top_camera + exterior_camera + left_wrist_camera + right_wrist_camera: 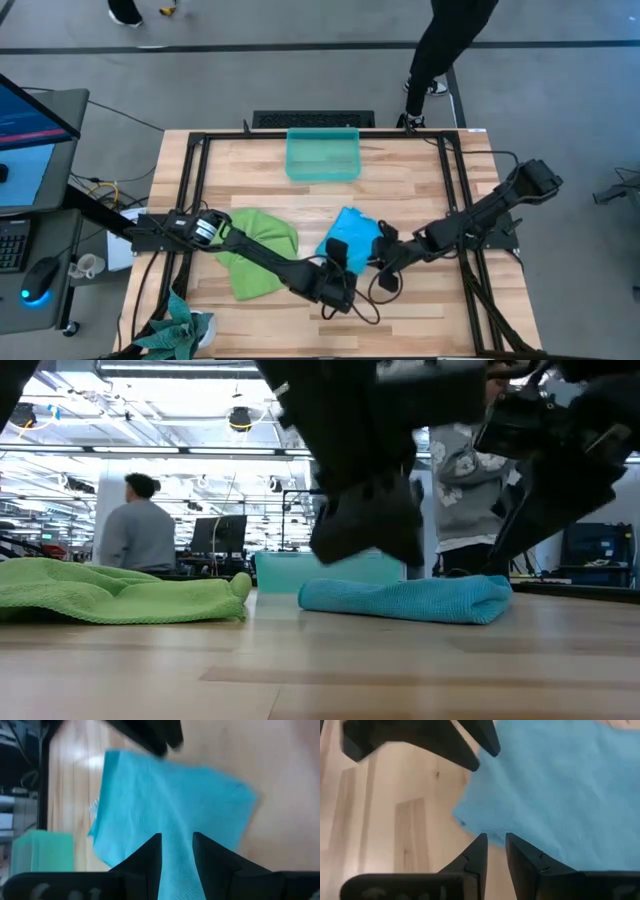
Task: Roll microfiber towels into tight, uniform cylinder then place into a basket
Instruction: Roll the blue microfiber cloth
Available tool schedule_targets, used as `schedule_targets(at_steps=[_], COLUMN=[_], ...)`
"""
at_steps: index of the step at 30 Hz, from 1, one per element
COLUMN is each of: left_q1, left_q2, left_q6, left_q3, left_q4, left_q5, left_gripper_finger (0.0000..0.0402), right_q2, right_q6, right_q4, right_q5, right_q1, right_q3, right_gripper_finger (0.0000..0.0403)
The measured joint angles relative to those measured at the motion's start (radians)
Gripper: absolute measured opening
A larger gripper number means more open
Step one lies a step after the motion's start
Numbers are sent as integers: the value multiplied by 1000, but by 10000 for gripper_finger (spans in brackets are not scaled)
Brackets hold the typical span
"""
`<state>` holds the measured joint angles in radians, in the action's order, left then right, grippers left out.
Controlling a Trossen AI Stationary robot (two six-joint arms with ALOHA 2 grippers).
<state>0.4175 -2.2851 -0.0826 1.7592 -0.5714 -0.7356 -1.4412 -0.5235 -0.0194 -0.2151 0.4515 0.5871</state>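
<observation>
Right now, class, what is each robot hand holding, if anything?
Neither holds anything: both hands are empty, part open above the blue towel.

The high view looks straight down on the whole table [420,180]. The low view sits at tabletop level, facing the room. Both wrist views hang close over the blue towel [170,805], which all four views share.

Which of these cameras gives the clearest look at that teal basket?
The high view: the basket shows whole from above, at the table's far edge. The low view catches only a strip of its wall behind the blue towel. The left wrist view shows one corner; the right wrist view, none.
</observation>
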Motion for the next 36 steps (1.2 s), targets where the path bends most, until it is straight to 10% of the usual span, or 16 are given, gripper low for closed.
schedule_targets(at_steps=[10,36], left_q1=[7,-29], left_q2=[62,64], left_q6=[108,249], left_q3=[0,-119], left_q4=[-189,-56], left_q5=[-11,315], left_gripper_finger=[103,103], right_q2=[-187,-186], right_q6=[90,87], right_q4=[310,114], right_q5=[1,41], right_q1=[-62,10], right_q3=[7,27], right_gripper_finger=[91,91])
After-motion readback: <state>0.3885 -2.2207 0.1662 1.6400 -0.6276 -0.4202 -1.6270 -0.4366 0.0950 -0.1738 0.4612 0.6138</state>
